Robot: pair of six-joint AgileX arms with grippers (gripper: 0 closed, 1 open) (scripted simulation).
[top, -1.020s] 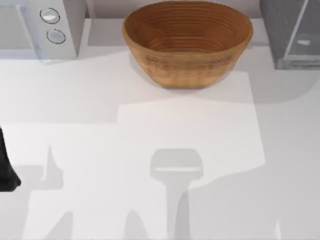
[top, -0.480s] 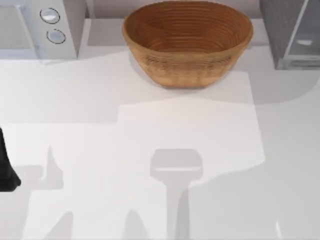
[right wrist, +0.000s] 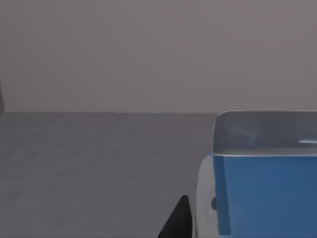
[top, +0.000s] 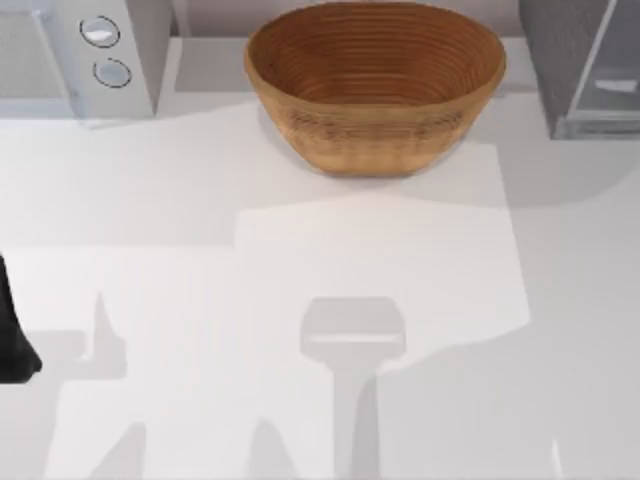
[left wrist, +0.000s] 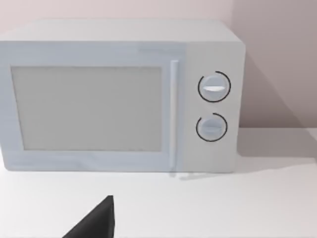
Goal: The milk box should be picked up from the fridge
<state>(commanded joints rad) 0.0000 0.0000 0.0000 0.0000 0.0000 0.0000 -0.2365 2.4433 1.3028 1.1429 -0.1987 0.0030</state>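
Note:
The milk box (right wrist: 267, 193), a blue carton with a white side and a pale top, stands on the grey floor inside the fridge (right wrist: 89, 163) in the right wrist view. A dark tip of my right gripper (right wrist: 178, 222) sits just beside the carton's white side. From above, the fridge (top: 585, 60) is the dark-grey cabinet at the back right, its pale glassy door panel (top: 610, 85) swung outward. My left arm (top: 12, 335) is parked at the table's left edge, and a dark tip of its gripper (left wrist: 96, 223) points toward the white appliance.
A woven basket (top: 375, 85) stands at the back middle of the table. A white appliance with two round knobs (top: 100, 50) (left wrist: 119, 99) occupies the back left corner. The white tabletop (top: 320, 300) in front of them lies bare, crossed by shadows.

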